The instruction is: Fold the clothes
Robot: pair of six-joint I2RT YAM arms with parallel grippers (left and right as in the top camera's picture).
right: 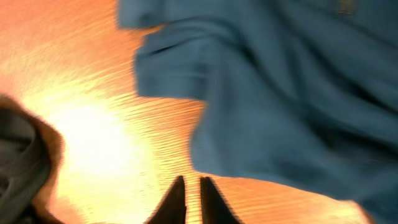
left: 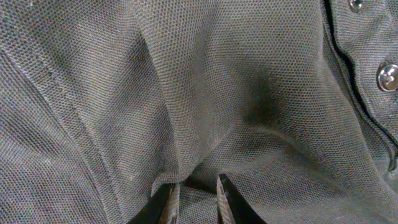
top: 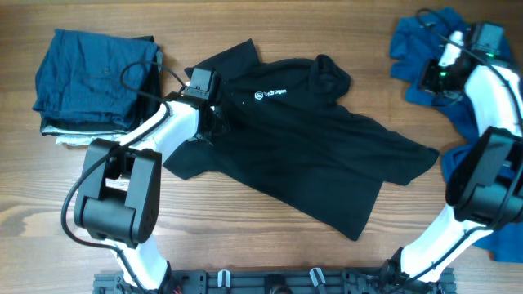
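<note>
Overhead, the table holds the black shirt rumpled at centre and the blue garment far right. The left gripper has its jaws narrowly apart at a shirt pleat, though I cannot tell whether it grips; the right gripper is closed and empty. Smoothing the wrinkles first should help the fold.

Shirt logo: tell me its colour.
The logo is white, on the black shirt; overhead view shows it best.

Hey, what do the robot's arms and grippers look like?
The left arm and right arm have white links, bulky black joints and thin black cables. The left gripper and right gripper have dark tapered fingers. A green light glows by the right wrist.
</note>
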